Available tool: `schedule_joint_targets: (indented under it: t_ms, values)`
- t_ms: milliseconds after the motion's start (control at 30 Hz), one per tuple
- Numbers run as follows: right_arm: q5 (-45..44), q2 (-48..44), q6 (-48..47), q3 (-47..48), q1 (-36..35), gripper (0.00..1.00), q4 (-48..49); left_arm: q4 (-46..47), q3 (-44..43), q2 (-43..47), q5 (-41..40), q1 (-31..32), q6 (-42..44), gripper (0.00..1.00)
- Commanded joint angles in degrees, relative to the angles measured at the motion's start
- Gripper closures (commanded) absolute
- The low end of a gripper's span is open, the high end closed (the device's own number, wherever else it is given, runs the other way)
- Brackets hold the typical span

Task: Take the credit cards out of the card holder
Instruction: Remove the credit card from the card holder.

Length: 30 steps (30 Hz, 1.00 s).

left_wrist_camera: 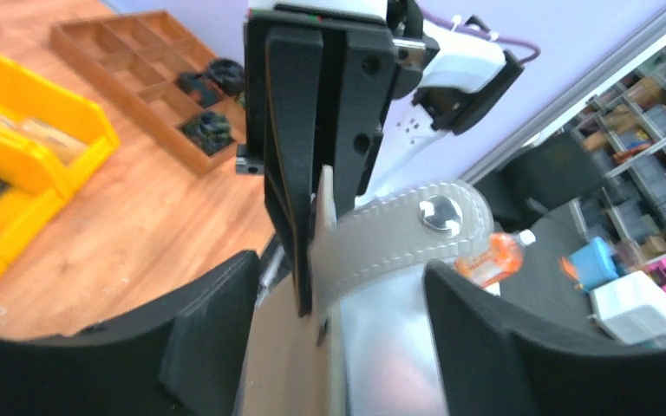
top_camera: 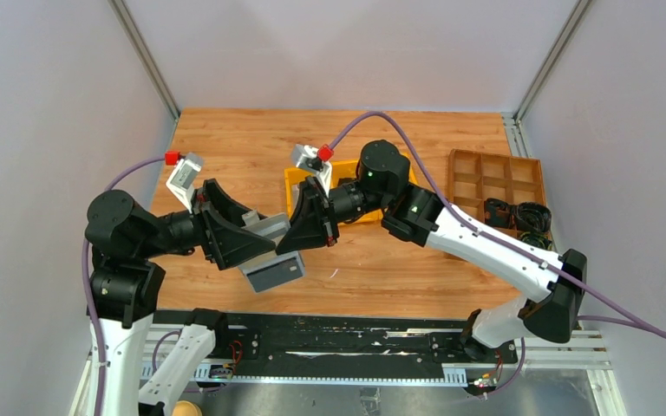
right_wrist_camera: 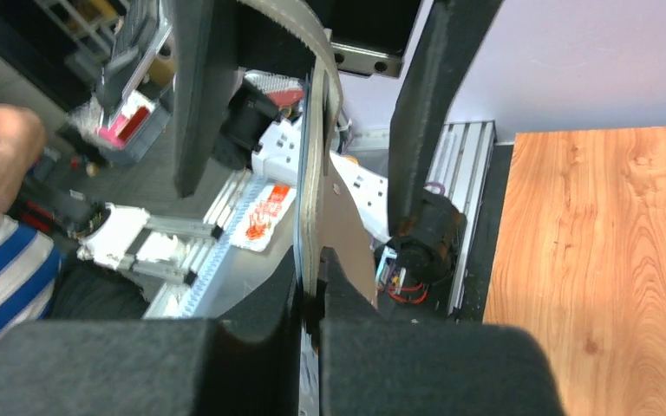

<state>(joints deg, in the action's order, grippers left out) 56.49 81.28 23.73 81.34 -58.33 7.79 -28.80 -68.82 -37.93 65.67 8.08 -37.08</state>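
Above the near-centre of the table (top_camera: 381, 269), the card holder (top_camera: 273, 276) sits between your two grippers. Left gripper (top_camera: 256, 236): jaws spread wide, with a clear gap either side of the holder in the right wrist view, so it is not clamping. Right gripper (top_camera: 290, 236): pinched tight on a thin upright edge of the holder, beside the snap strap (left_wrist_camera: 399, 230). You can't tell whether a credit card is in that pinch. The holder's lower flap hangs toward the near table edge; it is well clear of the wood. Room: bare wood right of the holder and along the back edge. Yellow bin (top_camera: 295, 195) is just behind the right gripper. Brown divider tray (top_camera: 494, 178) is well apart, at the right edge.
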Motion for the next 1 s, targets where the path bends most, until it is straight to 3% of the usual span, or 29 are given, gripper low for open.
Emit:
schedule_joint_targets:
  t_ms: [0,233,633,767,867,933,967]
  values:
    - [-4.9,-3.4,5.3,-1.7,2.6,1.00,8.7,4.3,1.7,1.7,-1.5,0.0,-2.9,0.18]
    - [-14.6,-7.9,14.9,-10.2,4.4,1.00,27.0,1.8,7.4,5.7,-6.5,0.0,-1.1,0.17]
    - [-29.2,-10.7,20.8,-22.9,3.5,1.00,45.7,11.7,14.9,9.1,-10.0,0.0,-10.7,0.43]
    - [-34.8,-11.8,19.1,-27.6,1.2,1.00,49.4,10.2,14.4,9.3,-15.5,0.0,-9.4,0.63]
    - [-37.0,-12.5,17.4,-30.7,0.4,0.99,49.7,7.0,13.9,9.5,-20.8,0.0,-5.7,0.89]
    - [-37.4,-13.5,14.1,-31.8,0.5,0.86,46.4,0.9,12.1,8.9,-25.8,0.0,0.6,1.00]
    - [-37.7,-14.2,12.1,-31.6,0.5,0.81,42.5,-0.8,11.6,8.3,-27.4,0.0,3.1,1.00]
